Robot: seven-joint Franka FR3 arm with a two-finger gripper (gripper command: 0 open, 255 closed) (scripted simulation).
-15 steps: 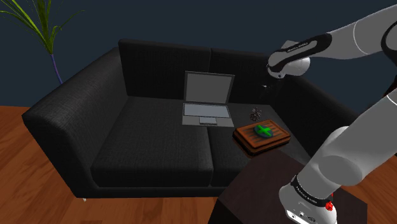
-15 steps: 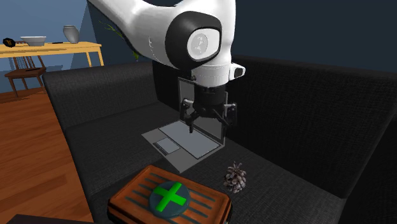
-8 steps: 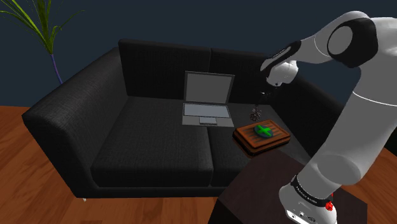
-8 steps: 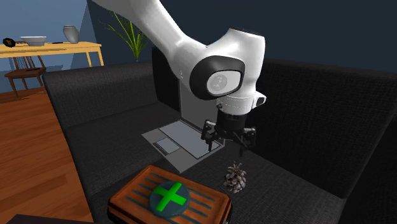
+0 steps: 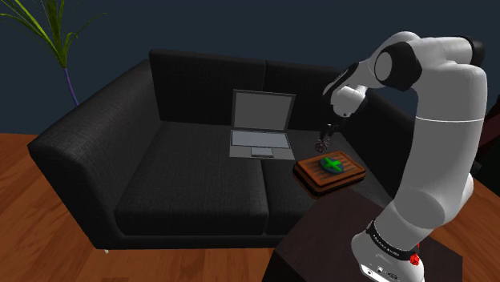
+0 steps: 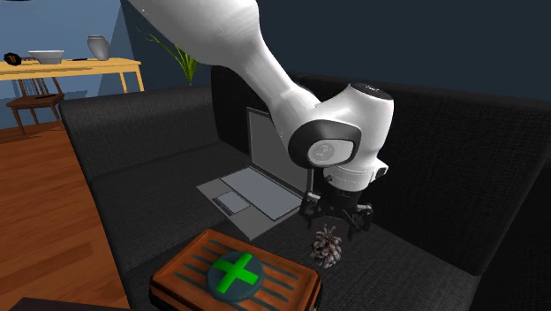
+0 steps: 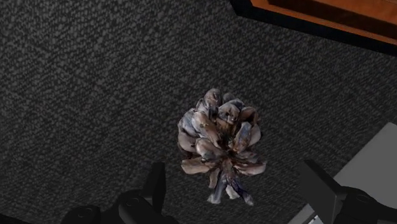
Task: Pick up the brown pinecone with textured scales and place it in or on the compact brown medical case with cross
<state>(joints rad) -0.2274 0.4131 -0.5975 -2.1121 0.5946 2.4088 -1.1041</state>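
The pinecone (image 6: 327, 245) is brownish grey with rough open scales and stands on the black sofa seat, also seen at pinecone (image 7: 219, 143) and pinecone (image 5: 321, 145). My black gripper (image 6: 335, 217) hangs just above and slightly behind it, fingers apart, touching nothing. In the wrist view the gripper (image 7: 235, 191) is open, with the pinecone lying ahead between the fingertips' line. The brown case (image 6: 185, 278) with a green cross on its lid lies flat on the seat in front of the pinecone, also seen at case (image 5: 330, 171).
An open grey laptop (image 5: 260, 128) sits on the sofa beside the pinecone, its edge (image 7: 375, 162) near one finger. The sofa backrest (image 6: 459, 168) rises close behind the gripper. A wooden table (image 6: 71, 66) and a plant (image 5: 48, 32) stand off the sofa.
The gripper has come down and across toward the pinecone, from high up beside the laptop to just over the pinecone. Its fingers stay apart. The pinecone and case have not moved.
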